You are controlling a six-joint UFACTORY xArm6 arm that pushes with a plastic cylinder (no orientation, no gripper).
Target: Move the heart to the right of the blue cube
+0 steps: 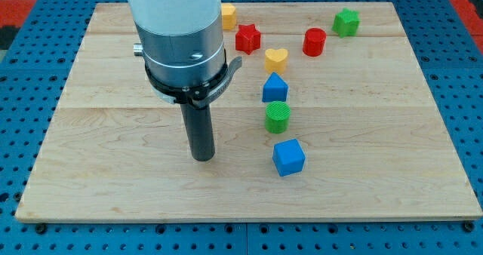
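The yellow heart (276, 58) lies in the upper middle of the wooden board (113, 179). The blue cube (288, 158) sits lower, right of the board's centre. My tip (202, 158) rests on the board to the left of the blue cube, roughly level with it and well apart. The heart is above and to the right of my tip. Between heart and cube stand a blue house-shaped block (275, 88) and a green cylinder (278, 117), in a near-vertical line.
A red star (247, 38) lies left of the heart. A yellow block (228, 16) is partly hidden behind the arm. A red cylinder (314, 41) and a green star-shaped block (346, 22) stand at the upper right.
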